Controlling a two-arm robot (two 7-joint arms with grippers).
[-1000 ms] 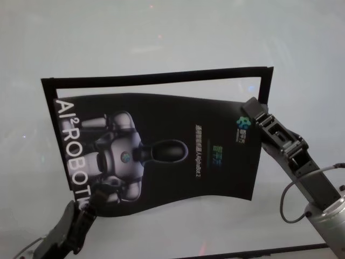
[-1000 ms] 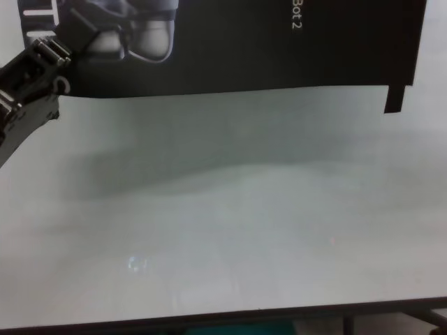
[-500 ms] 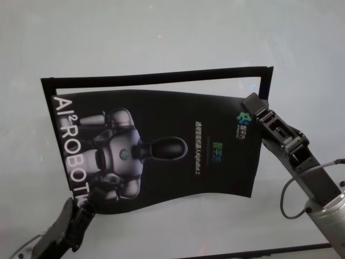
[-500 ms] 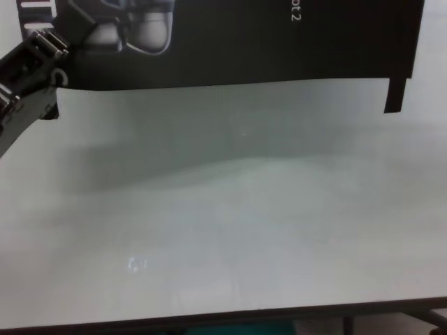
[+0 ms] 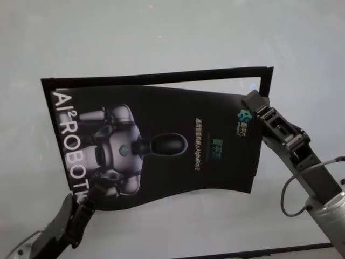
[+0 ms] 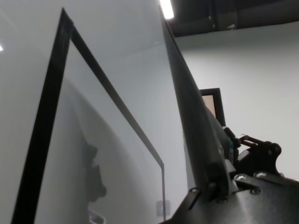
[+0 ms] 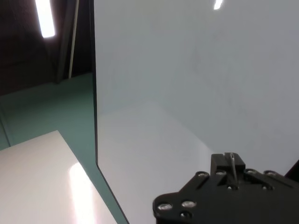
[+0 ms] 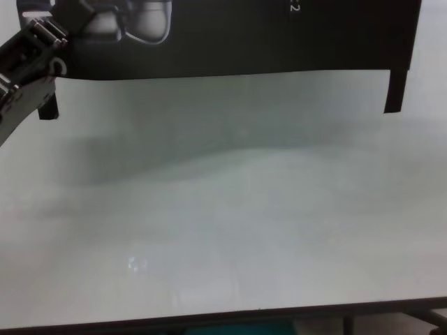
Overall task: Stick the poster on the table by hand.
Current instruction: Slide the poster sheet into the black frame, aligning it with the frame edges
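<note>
The poster [image 5: 161, 145], a black glossy sheet with a grey robot picture and white vertical letters, hangs bowed a little above the white table [image 5: 172, 32]. My left gripper [image 5: 89, 195] is shut on its near left corner. My right gripper [image 5: 252, 102] is shut on its far right corner. In the chest view the poster's near edge [image 8: 244, 42] runs across the top, with the left gripper [image 8: 54, 33] at its left end. The left wrist view shows the poster [image 6: 191, 107] edge-on. In the right wrist view my right gripper [image 7: 230, 169] pinches a thin edge of the sheet.
Narrow black strips [image 5: 161, 76] lie on the table as a frame along the poster's far side and down its right side [image 5: 264, 83]. Strip ends show in the chest view [image 8: 394, 91]. The table's near edge [image 8: 223, 317] is dark. Bare tabletop lies between that edge and the poster.
Both arms have carried the poster away from me, toward the far black strip. The bare gap between the poster's far edge and that strip has narrowed. Both grips are unchanged.
</note>
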